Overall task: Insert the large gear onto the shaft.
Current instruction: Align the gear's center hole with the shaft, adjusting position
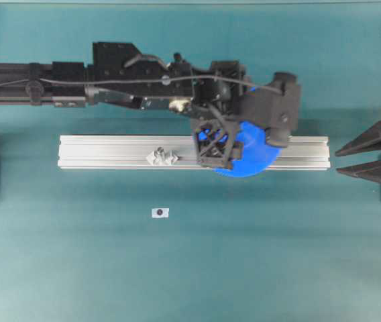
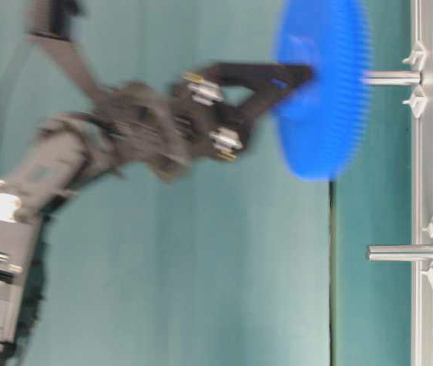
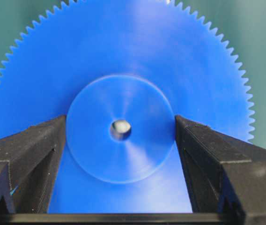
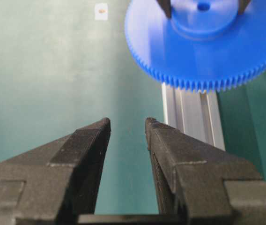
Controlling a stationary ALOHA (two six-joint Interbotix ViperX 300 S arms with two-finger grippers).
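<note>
Now, left tool: its two black fingers press the opposite sides of the raised round hub of the big flat blue plastic toothed gear, holding it.
Gear position: in the overhead view the gear sits over the right part of the long silver aluminium rail, mostly hidden by the left arm; in the table-level view the gear is held face-on to the rail, clear of it.
Shaft: the short thin grey metal pin stands out from the rail between two tiny clear blocks, its tip just beside the gear's face; whether it has entered the centre hole cannot be told.
Second pin: a similar grey pin stands further along the rail, well apart from the gear.
Right tool: jaws apart with nothing between them, hovering over the teal tabletop, away from the gear.
Small white tag: lies on the tabletop near the rail.
</note>
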